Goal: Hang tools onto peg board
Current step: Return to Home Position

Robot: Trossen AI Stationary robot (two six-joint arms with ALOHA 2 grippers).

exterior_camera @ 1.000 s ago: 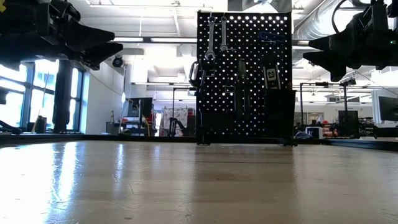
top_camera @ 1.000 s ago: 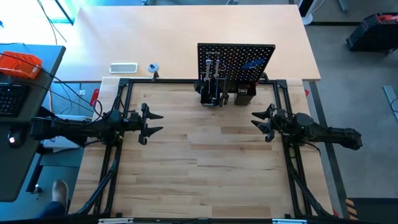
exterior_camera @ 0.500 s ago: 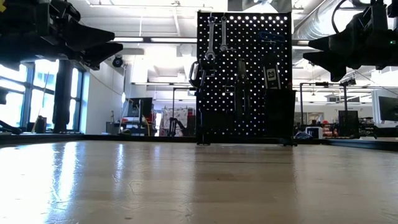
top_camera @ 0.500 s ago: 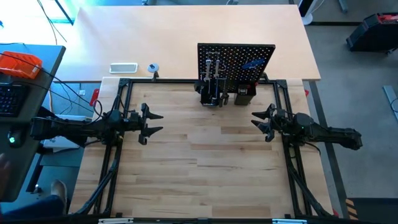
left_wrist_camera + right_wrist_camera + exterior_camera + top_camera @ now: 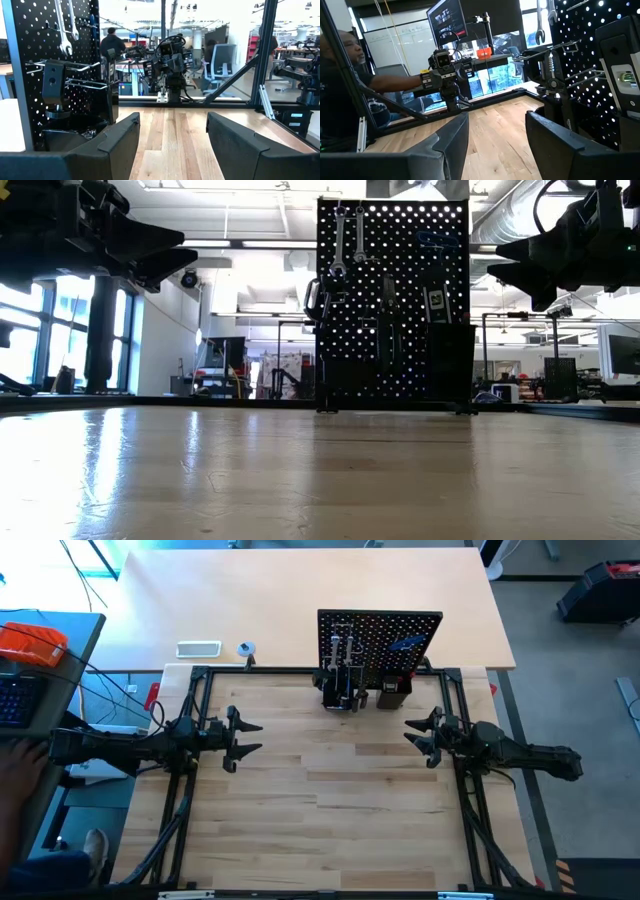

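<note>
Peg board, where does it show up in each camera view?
High view: peg board at upper centre.
Low view: centre, upright, face-on.
Left wrist view: close by, seen obliquely.
Right wrist view: close by, seen obliquely.
Shared landmark: silver wrenches hanging on it.

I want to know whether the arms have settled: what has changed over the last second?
Only a person's hand has come in at the high view's left edge. Both arms stayed put: left gripper and right gripper, jaws open, clear of the peg board, tools hanging as before.
</note>
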